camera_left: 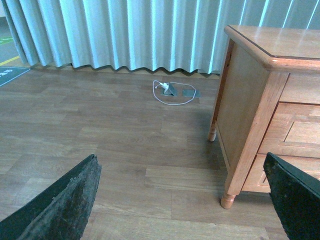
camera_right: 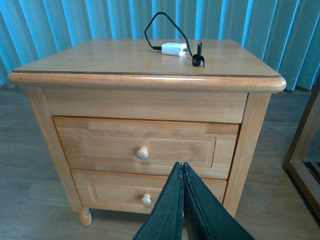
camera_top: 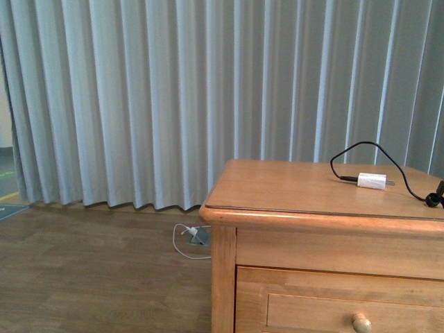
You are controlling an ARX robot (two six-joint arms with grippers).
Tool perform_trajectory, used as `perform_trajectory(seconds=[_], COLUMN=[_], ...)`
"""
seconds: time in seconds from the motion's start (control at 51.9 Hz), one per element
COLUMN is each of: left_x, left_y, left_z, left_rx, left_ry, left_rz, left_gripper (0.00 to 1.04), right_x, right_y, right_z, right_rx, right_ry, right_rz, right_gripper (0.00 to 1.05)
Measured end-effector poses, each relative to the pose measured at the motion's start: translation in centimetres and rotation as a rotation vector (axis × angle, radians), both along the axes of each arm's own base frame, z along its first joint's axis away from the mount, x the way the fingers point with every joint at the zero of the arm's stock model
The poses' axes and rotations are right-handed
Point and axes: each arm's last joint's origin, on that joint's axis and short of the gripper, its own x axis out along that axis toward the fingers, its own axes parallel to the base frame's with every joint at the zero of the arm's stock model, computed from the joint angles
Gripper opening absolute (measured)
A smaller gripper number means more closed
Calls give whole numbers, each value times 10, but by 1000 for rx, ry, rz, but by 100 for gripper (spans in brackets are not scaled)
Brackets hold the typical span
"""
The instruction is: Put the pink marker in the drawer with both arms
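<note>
The drawer (camera_right: 148, 148), upper of two in the wooden nightstand (camera_right: 145, 81), is shut, its round pale knob (camera_right: 143, 153) facing the right gripper (camera_right: 183, 167), whose fingers are pressed together and hold nothing. The pink marker shows in no view. On the nightstand top lies a white charger block (camera_right: 173, 49) with a looping black cable (camera_right: 155, 27). The left gripper (camera_left: 182, 175) hangs over the wood floor (camera_left: 100, 135), fingers (camera_left: 75, 192) spread wide, beside the nightstand's side.

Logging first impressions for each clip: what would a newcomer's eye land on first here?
The wooden nightstand, both drawers shut, fills the right wrist view. A white charger with its black cable lies on its top. The right tool is closed before the lower drawer; no pink marker shows.
</note>
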Motion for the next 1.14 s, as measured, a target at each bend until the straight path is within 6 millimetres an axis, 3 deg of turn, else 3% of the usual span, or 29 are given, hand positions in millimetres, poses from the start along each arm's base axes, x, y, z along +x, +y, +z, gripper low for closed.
perform_trajectory(seconds=[0.501, 1.021, 1.137], left_x=[0, 0, 0], left_y=[0, 0, 0], left_z=[0, 0, 0], left_rx=[0, 0, 0], left_ry=[0, 0, 0], left_rz=[0, 0, 0], left_gripper=[99, 99, 99], right_x=[-8, -8, -8], right_y=[0, 0, 0], right_z=[-2, -2, -2], right_rx=[0, -2, -1], right_ry=[-1, -1, -1], right_rz=[2, 2, 2], right_gripper=[2, 97, 96])
